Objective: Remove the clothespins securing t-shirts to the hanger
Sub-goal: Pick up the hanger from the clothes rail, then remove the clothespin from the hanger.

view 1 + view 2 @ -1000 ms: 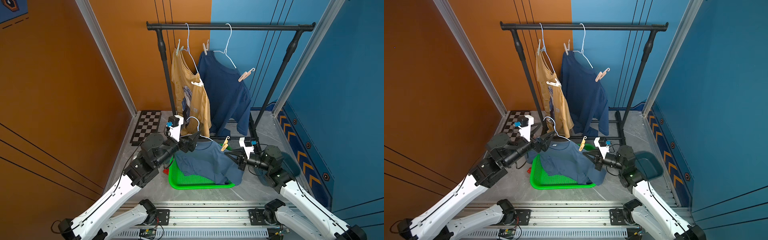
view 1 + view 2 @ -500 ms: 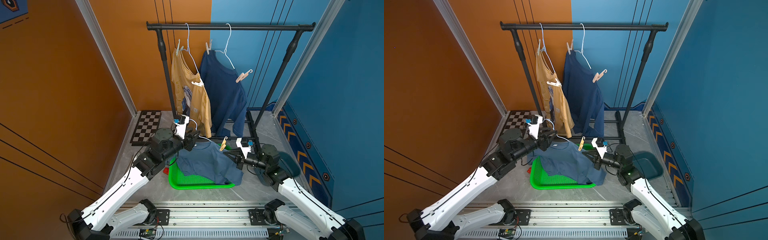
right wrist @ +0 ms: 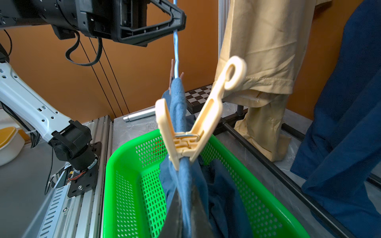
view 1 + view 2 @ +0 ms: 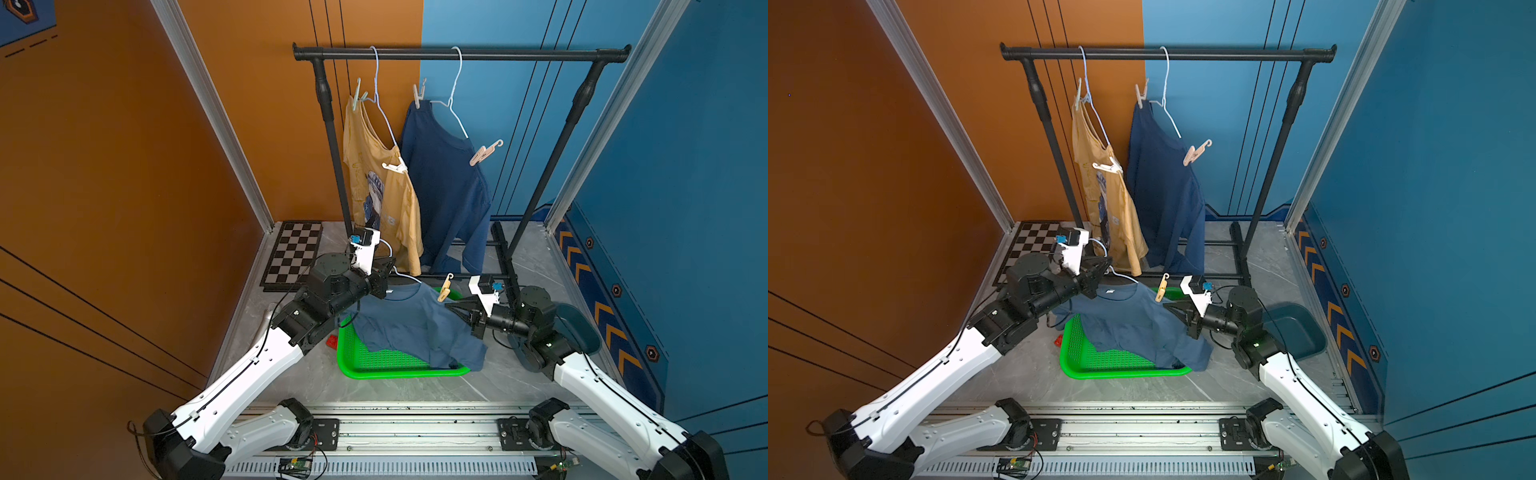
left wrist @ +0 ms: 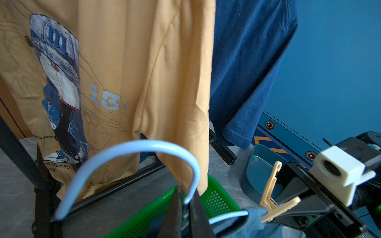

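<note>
Two claws busy up front, so which step is this? The left claw (image 4: 390, 268) is pinched shut on the pale blue hanger (image 5: 134, 144) at its neck. The right claw (image 3: 185, 206) is clamped on the slate-blue t-shirt (image 4: 411, 328) at the shoulder, just under the cream clothespin (image 3: 185, 140). The shirt droops partly into the green basket (image 4: 395, 372). (peg_fan)

Looks like the brace step to me: hanger steadied, cloth pulled taut, peg not off yet. Trouble is both claws are full. My guess is the next move needs one to let go, probably the right, then open up and squeeze that cream peg's handle ends so its mouth frees the fabric. There's also a pink clothespin (image 3: 171, 70) on the other shoulder, close under the left claw, so that one's awkward. (rack_rat)

And behind? (peg_fan)

Farther back the mustard t-shirt (image 4: 386, 199) and navy t-shirt (image 4: 444, 187) hang on the black rail (image 4: 519, 53). Pale green clothespin (image 4: 357, 97) and white clothespin (image 4: 395, 166) on the mustard, peach clothespin (image 4: 417, 95) and hooked pink clothespin (image 4: 484, 151) on the navy. None off that I can see, so early days. (rack_rat)
</note>
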`<act>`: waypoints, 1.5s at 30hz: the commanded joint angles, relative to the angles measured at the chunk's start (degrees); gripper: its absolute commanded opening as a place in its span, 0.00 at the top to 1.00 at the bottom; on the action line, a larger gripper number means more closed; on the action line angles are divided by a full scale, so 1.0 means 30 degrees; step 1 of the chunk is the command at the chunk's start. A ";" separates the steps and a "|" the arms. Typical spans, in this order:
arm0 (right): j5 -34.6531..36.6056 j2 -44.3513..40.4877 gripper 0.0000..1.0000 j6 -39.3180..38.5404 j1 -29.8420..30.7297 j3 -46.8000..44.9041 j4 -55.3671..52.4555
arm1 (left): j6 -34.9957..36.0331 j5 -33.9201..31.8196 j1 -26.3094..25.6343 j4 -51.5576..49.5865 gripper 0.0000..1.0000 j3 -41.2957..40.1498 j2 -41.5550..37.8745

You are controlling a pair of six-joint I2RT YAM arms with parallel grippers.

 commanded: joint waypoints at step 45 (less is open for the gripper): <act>0.0961 0.3285 0.00 -0.9848 0.0123 1.2613 -2.0206 | 0.4635 0.0992 -0.1777 0.0592 1.00 0.0152 -0.1331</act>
